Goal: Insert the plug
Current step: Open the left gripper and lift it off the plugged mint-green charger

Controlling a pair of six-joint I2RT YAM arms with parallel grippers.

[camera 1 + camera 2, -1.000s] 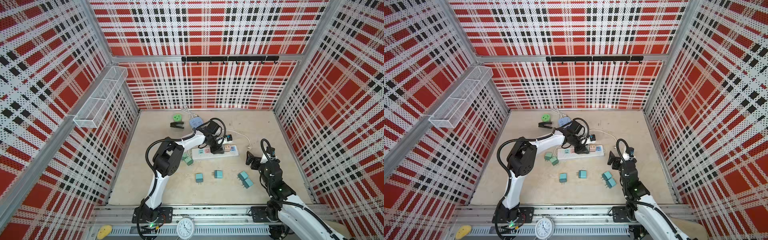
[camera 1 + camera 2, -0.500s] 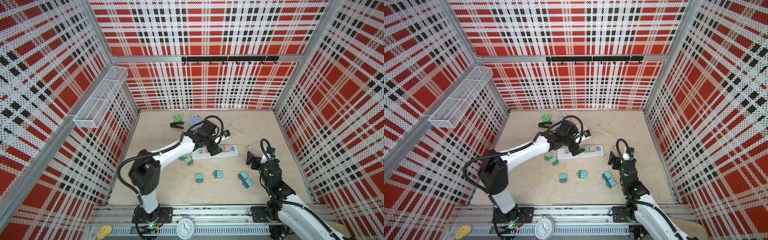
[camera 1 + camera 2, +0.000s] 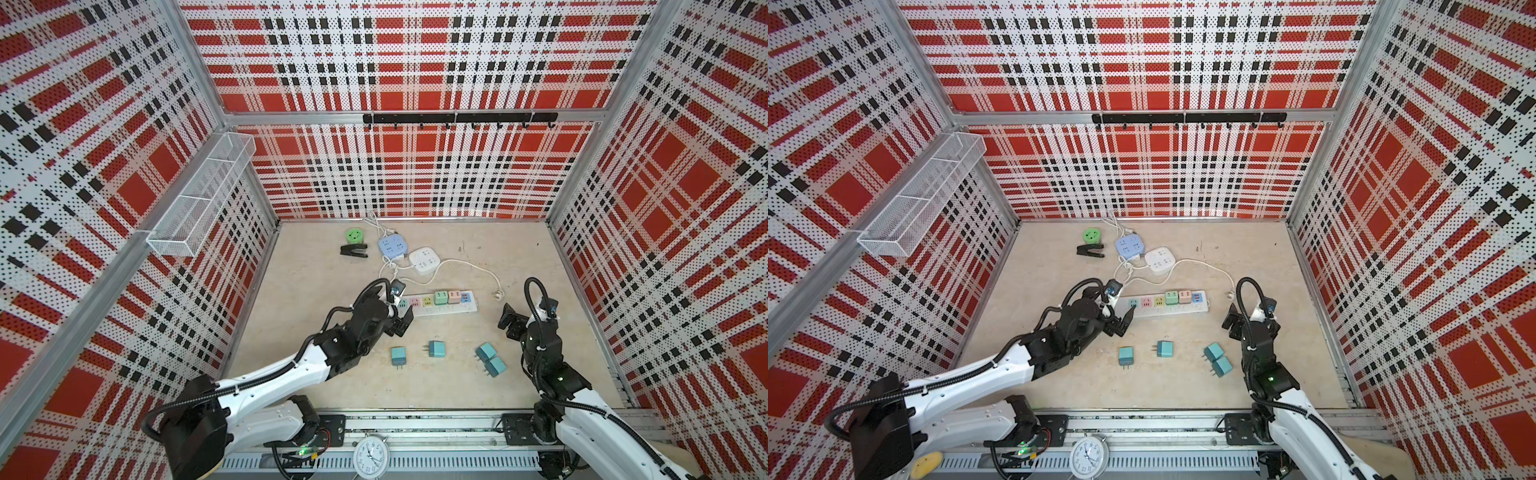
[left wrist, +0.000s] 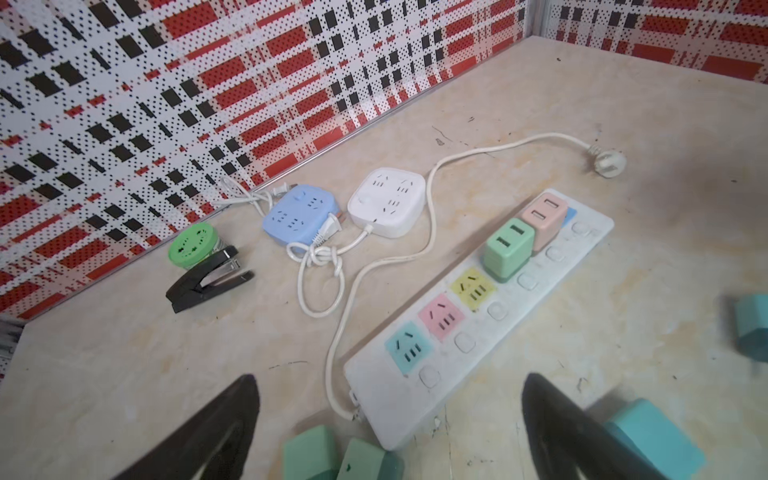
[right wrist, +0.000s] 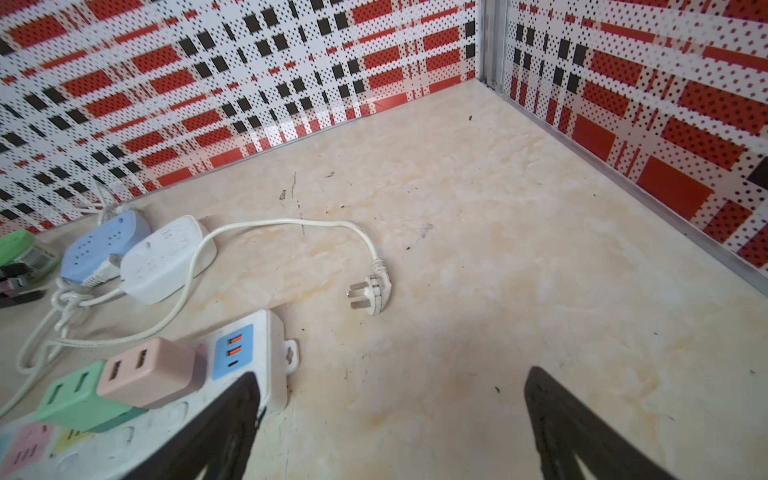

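The left fingers (image 4: 216, 428) stand wide apart and empty, hovering at the left end of the power strip (image 3: 446, 307). Beneath them two green plugs (image 4: 316, 451) lie on the bench (image 3: 457, 395), just beside the strip's cord end. Along the strip come three free sockets, then a seated green plug (image 3: 440, 297) and a seated pink plug (image 3: 454, 296). In front of the strip, apart from it, lie four teal plugs (image 3: 436, 349); the rightmost two touch. Any of these likely handles as a light, stiff plastic block with smooth, possibly slippery faces. Pinch two opposite flat sides, clear of the prongs. Each teal one is a rounded cube with thin metal prongs on one face. The right fingers (image 3: 510, 319) are wide and empty too, right of the strip.
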